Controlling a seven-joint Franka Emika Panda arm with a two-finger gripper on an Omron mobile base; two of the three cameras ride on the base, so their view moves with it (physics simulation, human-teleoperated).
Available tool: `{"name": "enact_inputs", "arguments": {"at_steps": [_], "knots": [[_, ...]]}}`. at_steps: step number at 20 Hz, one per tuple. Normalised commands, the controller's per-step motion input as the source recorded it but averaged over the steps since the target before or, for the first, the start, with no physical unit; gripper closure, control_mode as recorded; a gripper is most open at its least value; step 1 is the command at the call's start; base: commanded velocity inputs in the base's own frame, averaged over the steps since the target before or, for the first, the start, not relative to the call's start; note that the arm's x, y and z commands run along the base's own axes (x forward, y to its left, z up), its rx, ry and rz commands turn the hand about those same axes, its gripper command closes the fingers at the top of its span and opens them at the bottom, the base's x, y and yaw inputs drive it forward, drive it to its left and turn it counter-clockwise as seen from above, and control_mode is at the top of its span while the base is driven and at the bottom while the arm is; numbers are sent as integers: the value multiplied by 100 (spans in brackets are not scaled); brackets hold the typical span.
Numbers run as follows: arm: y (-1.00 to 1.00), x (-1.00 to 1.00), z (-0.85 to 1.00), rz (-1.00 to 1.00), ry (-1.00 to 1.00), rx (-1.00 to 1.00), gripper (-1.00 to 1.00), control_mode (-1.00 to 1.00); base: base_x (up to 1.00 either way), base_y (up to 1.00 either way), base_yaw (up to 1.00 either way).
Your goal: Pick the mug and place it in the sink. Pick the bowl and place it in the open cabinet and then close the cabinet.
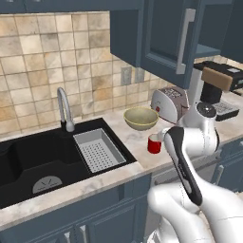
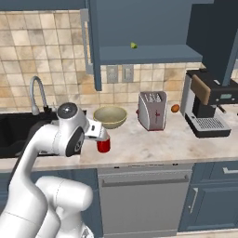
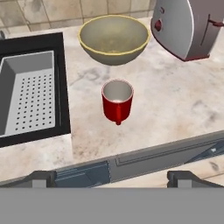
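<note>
Mug (image 3: 117, 100) upright on table near front edge, between sink (image 3: 30, 94) and toaster (image 3: 188, 26), bowl (image 3: 113, 38) behind it. Pincer (image 3: 111, 177) wide open, empty, above mug. Descend straight, straddle rim, avoid handle facing front, close firmly.

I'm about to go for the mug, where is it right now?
The mug stands upright on the counter, in front of the bowl and just right of the sink, apart from both; in the hand view it sits mid-frame.
</note>
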Motion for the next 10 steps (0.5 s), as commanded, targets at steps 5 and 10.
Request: {"name": "enact_inputs", "arguments": {"at_steps": [5, 10], "knots": [[0, 8, -21, 0, 0, 0, -100, -100, 0, 0, 0], [0, 5, -19, 0, 1, 0, -100, -100, 0, 0, 0]]}}
